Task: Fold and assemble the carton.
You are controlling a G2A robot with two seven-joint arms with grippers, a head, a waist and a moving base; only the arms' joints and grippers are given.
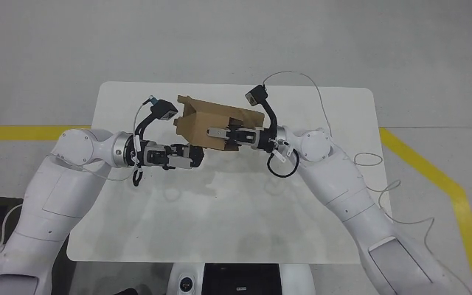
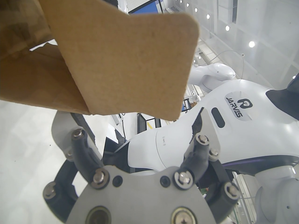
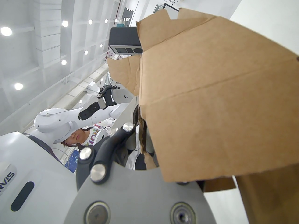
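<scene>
top: overhead, looking down | wrists: close, upward | shared: carton (image 1: 214,122)

The carton (image 2: 121,66) hangs just above the left gripper (image 2: 135,127), its jaws spread.

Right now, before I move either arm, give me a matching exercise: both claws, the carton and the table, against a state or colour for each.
Things:
1. left claw
2. right claw
3. carton
4. table

States:
A. white, beneath both arms
B. shut on a wall of the carton
C. brown, flaps not yet closed
D. open, beside the carton

Pairs: 1-D, 2-B, 3-C, 4-A
</scene>
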